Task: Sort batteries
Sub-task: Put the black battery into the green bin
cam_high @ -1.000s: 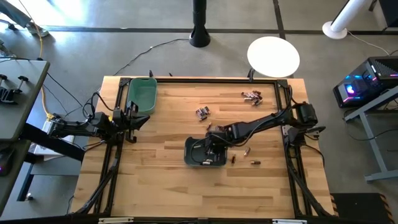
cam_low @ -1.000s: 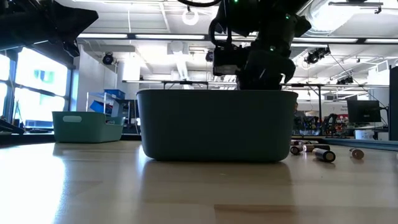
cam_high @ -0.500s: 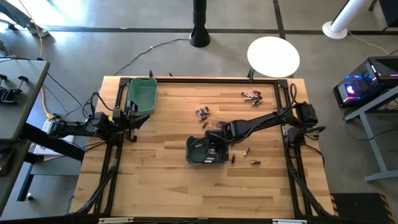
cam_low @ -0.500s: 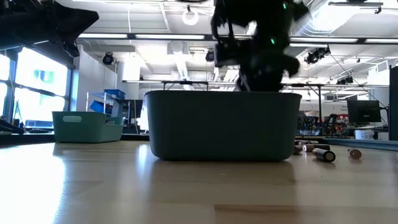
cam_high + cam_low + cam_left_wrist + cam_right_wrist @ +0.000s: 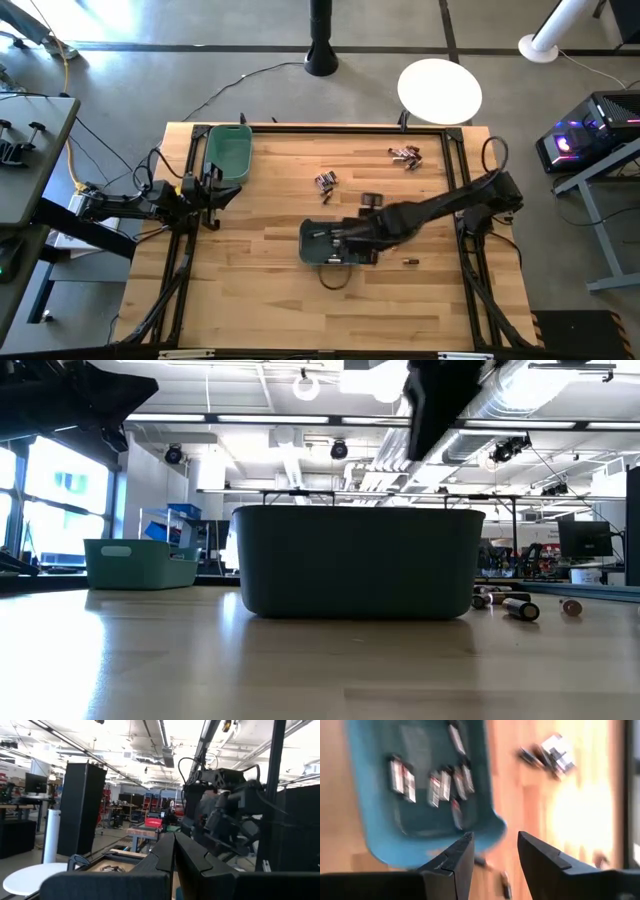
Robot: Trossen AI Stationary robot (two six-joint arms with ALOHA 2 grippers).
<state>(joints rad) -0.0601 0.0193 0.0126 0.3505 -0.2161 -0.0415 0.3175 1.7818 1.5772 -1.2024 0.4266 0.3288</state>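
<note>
Batteries being logged left to right, from my remote seat. Left gripper [image 5: 213, 192]: I am seeing it waiting at the table's left edge beside the green bin [image 5: 228, 153], fingers pressed together with nothing between them in the left wrist view. Dark bin [image 5: 330, 243], centre of the table: several cells [image 5: 437, 782] are lying inside it. Right gripper [image 5: 345, 240]: I am holding it above this bin, fingers [image 5: 455, 857] narrowly parted and carrying nothing. Loose batteries: one small cluster [image 5: 325, 181] is sitting behind the bin, another cluster [image 5: 406, 154] is lying near the far right corner, and a few single cells are resting just right of the bin.

Hazards I am noting:
- Right arm is crossing low over the bin; I judge that clipping the rim could slide or tip it and spill sorted cells.
- Loose cells are round; a glancing finger could set them rolling toward the table edge.
- Clustered cells are touching; a narrow grasp may be pinching two at once.
</note>
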